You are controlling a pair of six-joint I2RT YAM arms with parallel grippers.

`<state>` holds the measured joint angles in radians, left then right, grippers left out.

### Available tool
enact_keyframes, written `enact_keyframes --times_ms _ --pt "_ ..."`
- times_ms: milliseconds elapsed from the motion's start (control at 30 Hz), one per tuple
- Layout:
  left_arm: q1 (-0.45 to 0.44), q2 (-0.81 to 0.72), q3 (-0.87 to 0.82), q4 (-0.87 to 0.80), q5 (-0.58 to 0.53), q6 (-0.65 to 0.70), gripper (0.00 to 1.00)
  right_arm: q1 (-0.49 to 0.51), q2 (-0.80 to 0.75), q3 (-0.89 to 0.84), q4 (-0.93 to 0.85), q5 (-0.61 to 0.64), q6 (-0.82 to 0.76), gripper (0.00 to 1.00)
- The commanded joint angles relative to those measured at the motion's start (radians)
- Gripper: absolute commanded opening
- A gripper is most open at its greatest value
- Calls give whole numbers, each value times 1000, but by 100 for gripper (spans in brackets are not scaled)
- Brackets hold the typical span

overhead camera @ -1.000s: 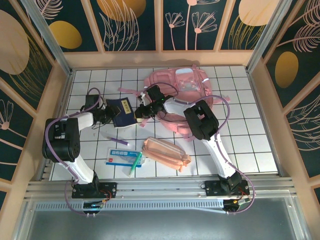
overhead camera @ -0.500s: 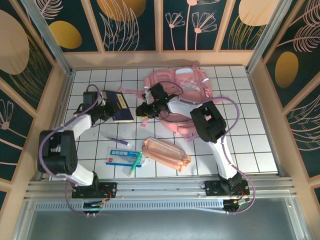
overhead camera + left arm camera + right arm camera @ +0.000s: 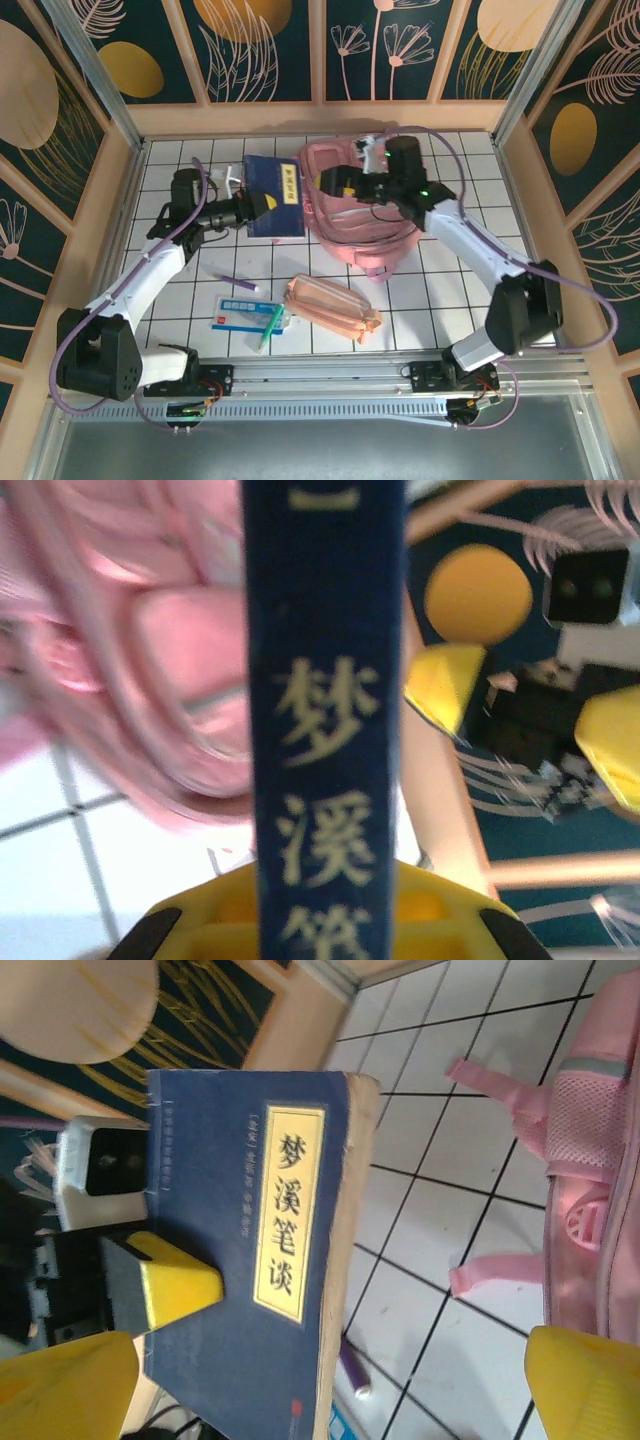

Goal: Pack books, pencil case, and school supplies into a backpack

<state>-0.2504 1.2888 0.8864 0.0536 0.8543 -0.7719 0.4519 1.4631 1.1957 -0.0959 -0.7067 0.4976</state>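
Note:
The navy book (image 3: 272, 190) with its gold label hangs above the tiles, my left gripper (image 3: 256, 204) shut on its near edge. In the left wrist view its spine (image 3: 320, 730) stands between the yellow jaws. The right wrist view shows its cover (image 3: 250, 1260) with a left finger (image 3: 170, 1285) pressed on it. My right gripper (image 3: 334, 183) stands open over the pink backpack (image 3: 360, 240), just right of the book, and is empty (image 3: 325, 1390). The peach pencil case (image 3: 330, 305), the white-and-blue packet (image 3: 238, 312) and the green pen (image 3: 270, 328) lie at the front.
A purple pen (image 3: 236, 281) lies on the white tiles (image 3: 480, 290) between the book and the packet. Pink backpack straps (image 3: 500, 1270) trail onto the tiles. Wooden walls close in the left, back and right sides.
My left gripper shut on the book and raised it toward the backpack. My right gripper opened, left the backpack's near-left edge and swung back over the bag.

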Motion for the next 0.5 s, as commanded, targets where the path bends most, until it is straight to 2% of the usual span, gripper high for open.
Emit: enact_keyframes --times_ms 0,133,300,400,467 --pt "-77 3 12 173 159 -65 0 -13 -64 -92 76 -252 1 97" --pt "-167 26 35 289 192 -120 0 -41 -122 -176 129 -296 54 94" --pt "-241 61 10 584 218 -301 0 -63 -177 -277 400 -448 249 84" --pt "-274 96 50 508 200 -262 0 -66 -205 -329 643 -500 427 59" --pt "-284 108 43 529 180 -269 0 -76 -225 -353 784 -501 531 34"
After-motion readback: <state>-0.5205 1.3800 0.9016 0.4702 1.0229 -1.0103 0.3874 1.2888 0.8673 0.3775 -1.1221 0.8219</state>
